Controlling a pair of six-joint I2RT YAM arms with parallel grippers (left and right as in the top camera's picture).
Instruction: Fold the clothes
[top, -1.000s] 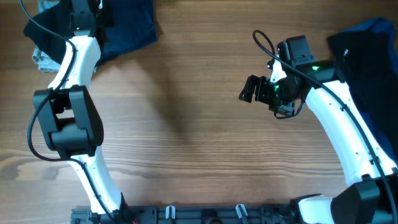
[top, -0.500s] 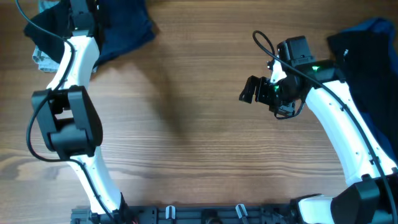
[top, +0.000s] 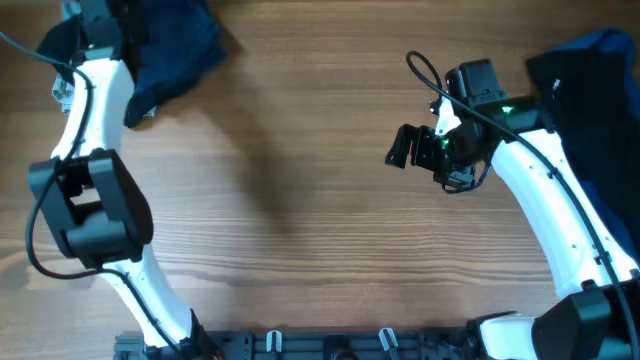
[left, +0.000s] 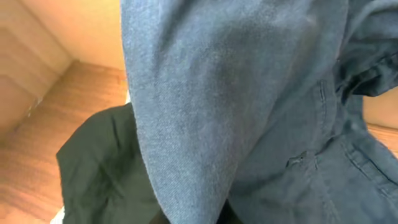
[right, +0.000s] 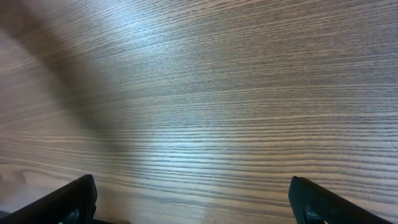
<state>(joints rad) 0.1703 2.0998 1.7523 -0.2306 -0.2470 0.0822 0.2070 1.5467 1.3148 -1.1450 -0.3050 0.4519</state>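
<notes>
Right jaws spread wide with nothing between them, hovering over bare tabletop (right: 199, 93) right of centre. Left jaws: they are shut on the navy garment (left: 249, 93), which hangs in front of the wrist camera. In the overhead view that garment lies bunched at the far-left corner, partly cropped by the frame edge. A black garment (left: 93, 168) shows past its left edge. A second pile (top: 600, 110) lies at the right edge, also cropped. We judge the cloth light, limp and not slippery, so it won't hold shape. It is best pinched at a hem or seam corner. Garment type is unclear, though there may be a placket.
</notes>
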